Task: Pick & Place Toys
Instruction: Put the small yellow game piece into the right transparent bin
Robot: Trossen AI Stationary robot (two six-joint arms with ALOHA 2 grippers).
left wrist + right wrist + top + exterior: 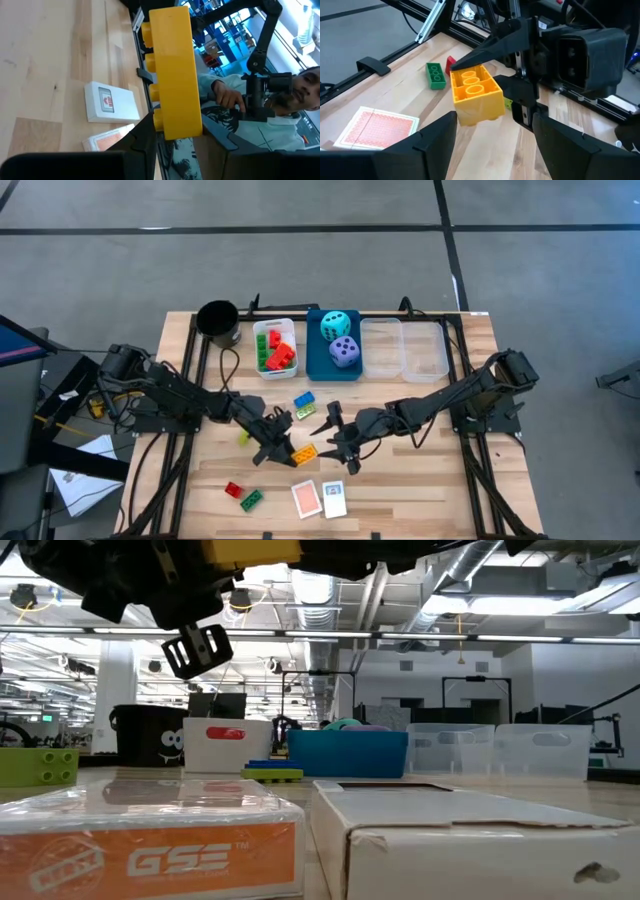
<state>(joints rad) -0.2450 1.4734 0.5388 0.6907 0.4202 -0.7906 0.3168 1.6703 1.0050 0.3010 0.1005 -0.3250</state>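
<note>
Yellow plastic building brick (475, 96) hung clamped in the left jaws (283, 448) above the bench's front middle, its long axis pointing toward the right jaws (338, 442), half open, empty, just beside.

The yellow brick (476, 96) clamped in the left gripper (507, 75) is smooth, slightly glossy plastic with moulded round studs. That gripper's fingers (492, 45) are matt black plastic. Beneath it the table (390, 95) is pale, planked wood with visible grain and a dull finish. Just beside the gripper, the orange-backed card (377, 127) pack is wrapped in shiny clear film. Beyond it, the green brick (436, 76) is shiny plastic. The table's edge rail (427, 25) is black-finished metal.
</note>
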